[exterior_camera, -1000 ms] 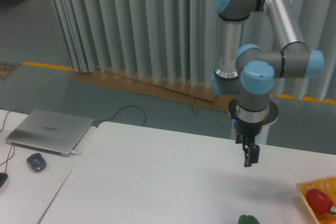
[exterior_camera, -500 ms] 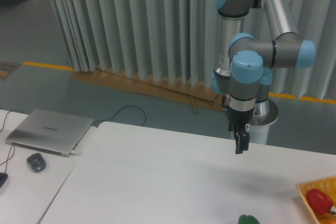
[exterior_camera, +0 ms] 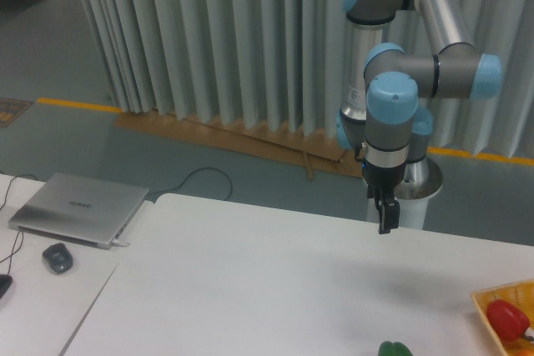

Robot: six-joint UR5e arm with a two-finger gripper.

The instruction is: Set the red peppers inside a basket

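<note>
The red pepper (exterior_camera: 508, 318) lies inside the yellow-orange basket (exterior_camera: 497, 298), which shows only partly at the bottom right corner. My gripper (exterior_camera: 385, 225) hangs pointing down above the far side of the white table (exterior_camera: 250, 281), well to the left of and above the basket. Its fingers look close together and hold nothing, but I see them side-on and cannot tell for sure.
A dark green pepper (exterior_camera: 394, 348) sits at the bottom edge of the table, left of the basket. A closed laptop (exterior_camera: 77, 207) and a mouse (exterior_camera: 57, 257) lie on a side table at the left. Grey curtains hang behind.
My gripper has risen and drifted slightly left, away from the table surface. The red pepper has stayed in the basket.
</note>
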